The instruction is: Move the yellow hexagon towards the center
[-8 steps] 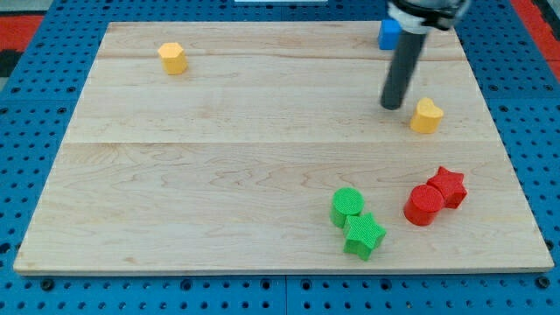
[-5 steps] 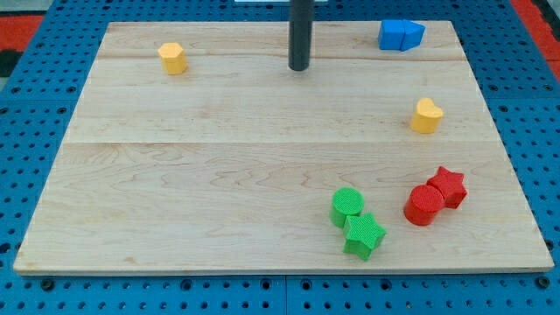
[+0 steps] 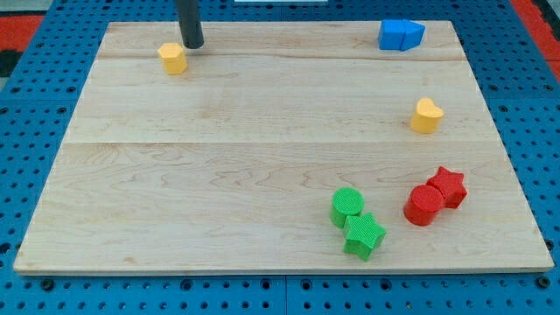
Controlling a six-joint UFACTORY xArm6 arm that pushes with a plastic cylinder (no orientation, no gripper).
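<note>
**Rod slides across the top of the desk to the yellow hexagon**

Since a moment ago my tip (image 3: 192, 45) has moved a long way toward the view's left. First it stood by the yellow heart on the right side, then near the top middle, and now it is up in the top left part of the pale wooden desk (image 3: 262, 157). None of the blocks have moved.

My tip is the bottom end of a straight dark rod. It has no claw, so nothing on it can be apart, together, or clamped on a thing.

The small yellow hexagon block (image 3: 173, 58) sits near the top left corner of the desk, far from the middle. My tip is just beside it, at about 1 o'clock from the block. I cannot tell if they touch.

The yellow heart block (image 3: 426, 115) is at about 3 o'clock from the middle of the desk, near the right edge. Two blue blocks (image 3: 401, 34) sit pressed together at the top right corner; their shapes are hard to make out.

At about 4 o'clock from the middle, a round red block (image 3: 424, 205) touches a red star block (image 3: 449, 185), which sits up and to the right of it. At about 5 o'clock, a round green block (image 3: 347, 206) touches a green star block (image 3: 364, 234) just below it.

A blue board with rows of holes (image 3: 35, 122) lies under the desk.
</note>
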